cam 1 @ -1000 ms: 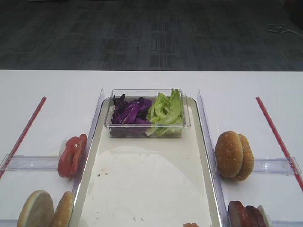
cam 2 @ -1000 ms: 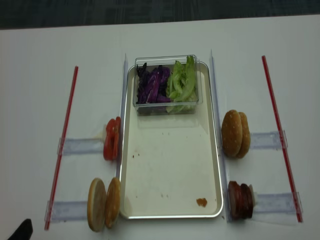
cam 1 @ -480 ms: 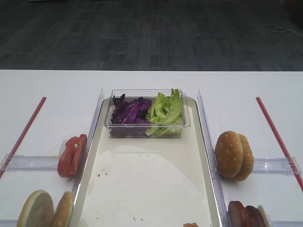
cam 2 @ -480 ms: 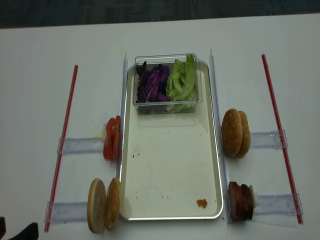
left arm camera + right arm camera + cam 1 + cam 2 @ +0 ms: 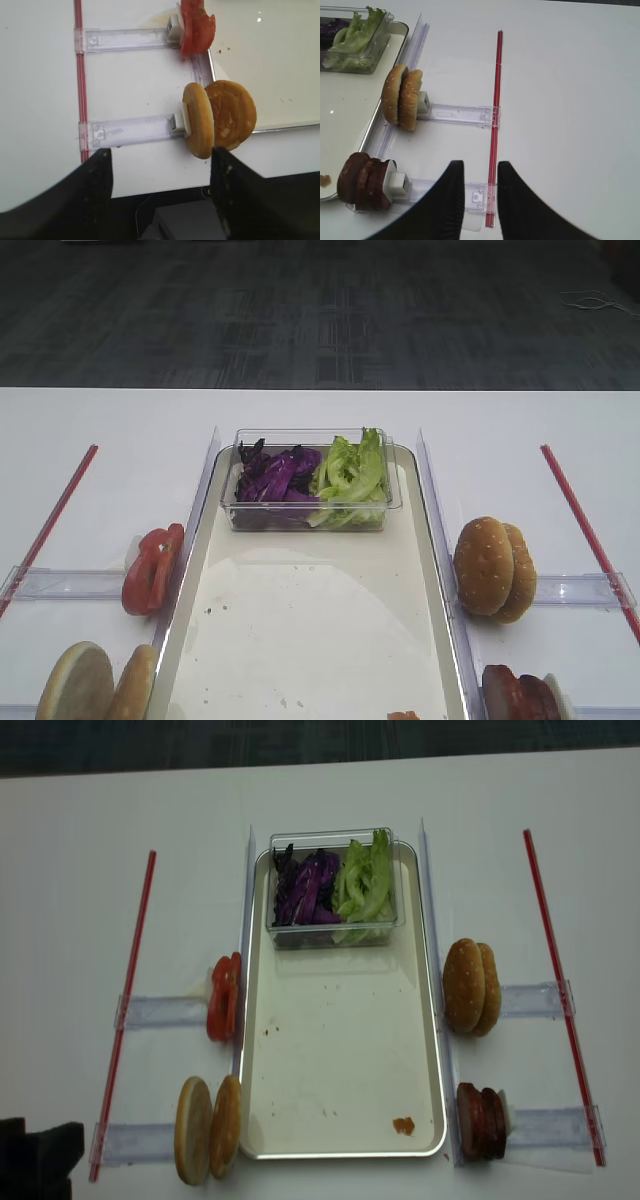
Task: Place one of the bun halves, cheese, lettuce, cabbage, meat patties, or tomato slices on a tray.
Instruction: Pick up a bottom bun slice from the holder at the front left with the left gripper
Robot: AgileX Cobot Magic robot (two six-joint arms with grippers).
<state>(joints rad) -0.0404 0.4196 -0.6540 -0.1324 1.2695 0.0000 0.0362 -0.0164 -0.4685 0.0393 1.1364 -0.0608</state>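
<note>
At lower left of the overhead view the left gripper [image 5: 40, 1148], jaws spread and empty, has crept further into frame than a second ago, likely lining up on the bun halves [image 5: 208, 1128] standing on edge in their rack. Beyond, the tray [image 5: 345, 1060] holds a clear container of red cabbage and lettuce. Right gripper [image 5: 480, 192] hovers, fingers slightly parted, holding nothing

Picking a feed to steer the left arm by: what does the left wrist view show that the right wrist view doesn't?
Only the left wrist view shows the bun halves, the tomato slices and the left gripper, fingers apart.

Only the right wrist view shows the sesame buns, meat patties, lettuce and right gripper.

Both show the tray.
</note>
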